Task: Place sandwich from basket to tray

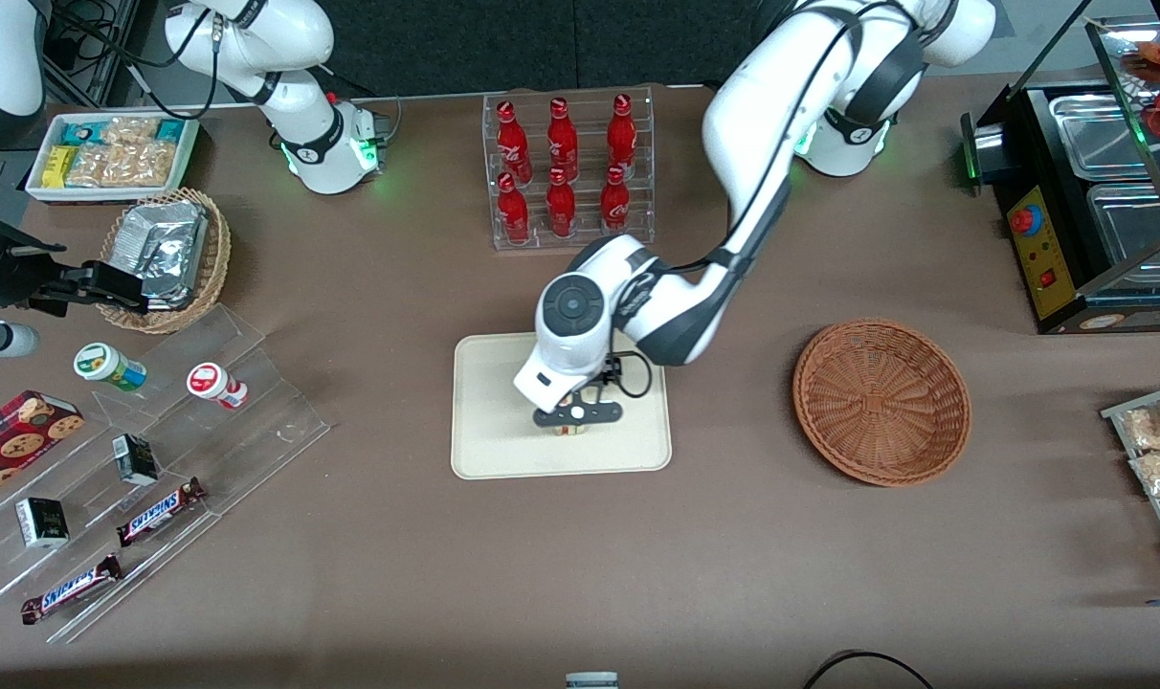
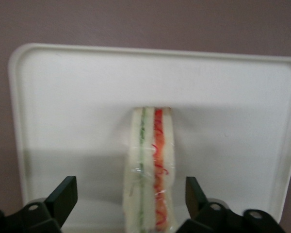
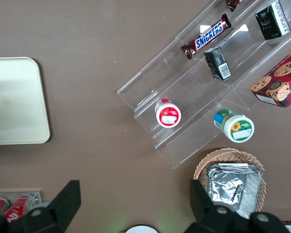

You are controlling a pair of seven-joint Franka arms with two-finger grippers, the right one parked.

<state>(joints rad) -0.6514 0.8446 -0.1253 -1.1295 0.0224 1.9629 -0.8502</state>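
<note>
We see the gripper (image 2: 131, 204) low over the smooth cream tray (image 2: 63, 97), fingers (image 2: 63, 196) spread wide, touching nothing. Between them the film-wrapped sandwich (image 2: 152, 170) stands on edge on the tray, w/ green and red filling stripes. The round reddish woven basket (image 1: 881, 400) holds nothing.

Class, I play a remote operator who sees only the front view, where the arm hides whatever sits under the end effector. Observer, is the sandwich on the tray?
Observer: Yes. The wrist view shows the sandwich standing on its edge on the tray, red and green filling facing the camera.
Operator: Is the end effector gripping it?
Observer: No. The end effector is open; each of its fingers stands apart from the bread.
Operator: Anything left in the reddish-brown basket?
Observer: That you can check yourself: the basket holds nothing.
</note>
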